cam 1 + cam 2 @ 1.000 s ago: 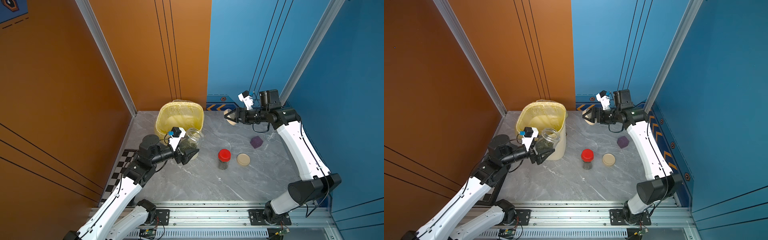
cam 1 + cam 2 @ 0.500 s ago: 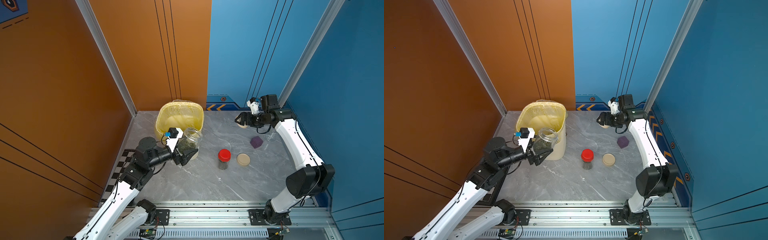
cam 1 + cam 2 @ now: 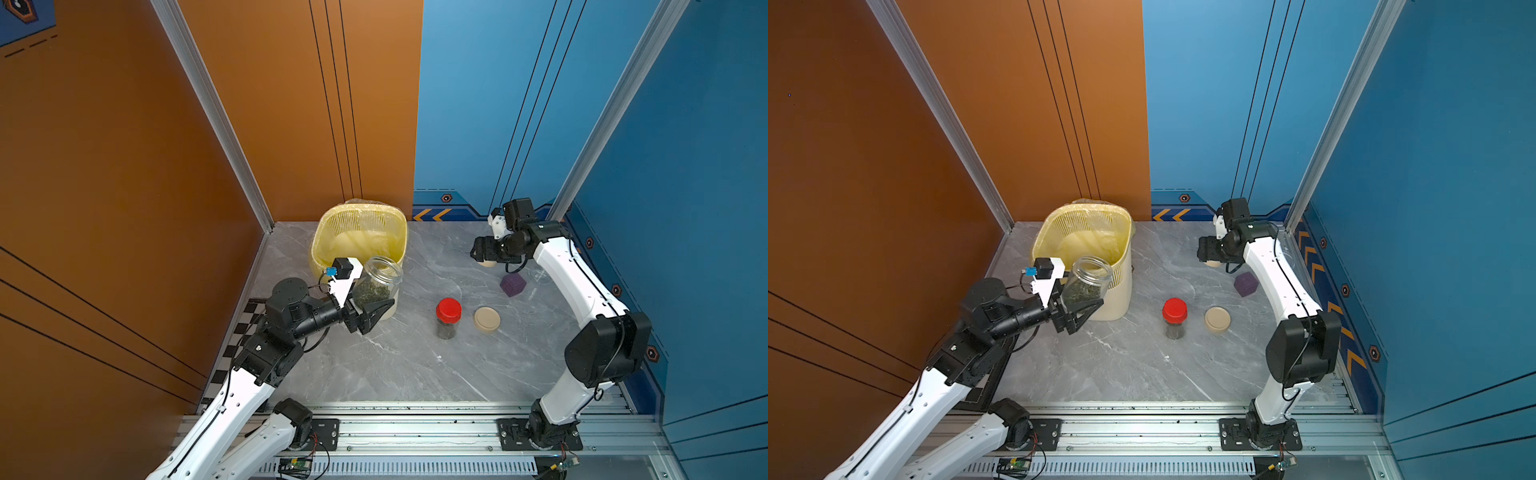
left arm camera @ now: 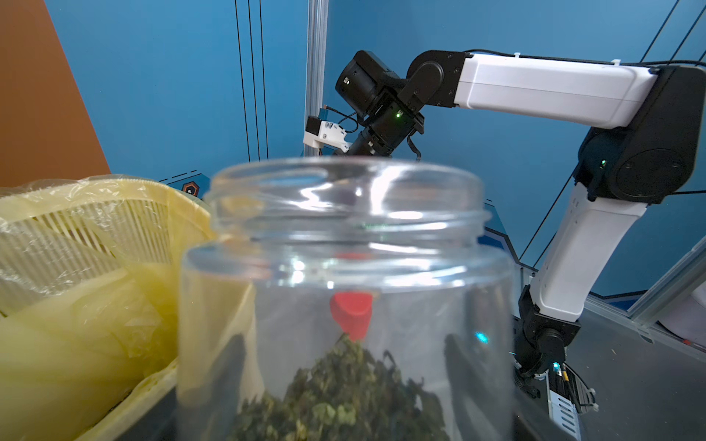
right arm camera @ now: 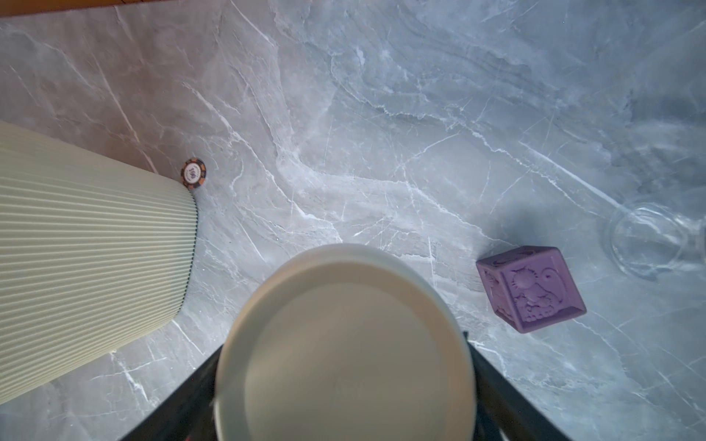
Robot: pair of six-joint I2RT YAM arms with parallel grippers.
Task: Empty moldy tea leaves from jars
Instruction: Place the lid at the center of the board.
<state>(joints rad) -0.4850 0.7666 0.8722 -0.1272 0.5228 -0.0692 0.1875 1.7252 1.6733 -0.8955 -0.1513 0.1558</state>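
My left gripper (image 3: pixel 368 299) is shut on an open glass jar (image 3: pixel 379 281), held upright in the air beside the bin. Dark green tea leaves (image 4: pixel 344 397) lie in its lower part. The right gripper (image 3: pixel 483 254) is shut on a beige lid (image 5: pixel 344 343), in the air well above the back right of the table. A jar with a red lid (image 3: pixel 448 318) stands upright mid-table with dark leaves inside. An empty clear jar (image 5: pixel 649 244) stands near the right wall. In both top views a second beige lid (image 3: pixel 1217 320) lies flat beside the red-lidded jar.
The cream slatted bin with a yellow bag (image 3: pixel 357 216) stands at the back left. A purple cube (image 3: pixel 513 284) lies between the held lid and the loose lid. A small poker chip (image 5: pixel 194 173) sits at the bin's foot. The blue wall is close behind the right arm.
The right arm has swung right and down with the beige lid, from above the back middle to lower down, still well above the table. The left arm and its jar have shifted only slightly.
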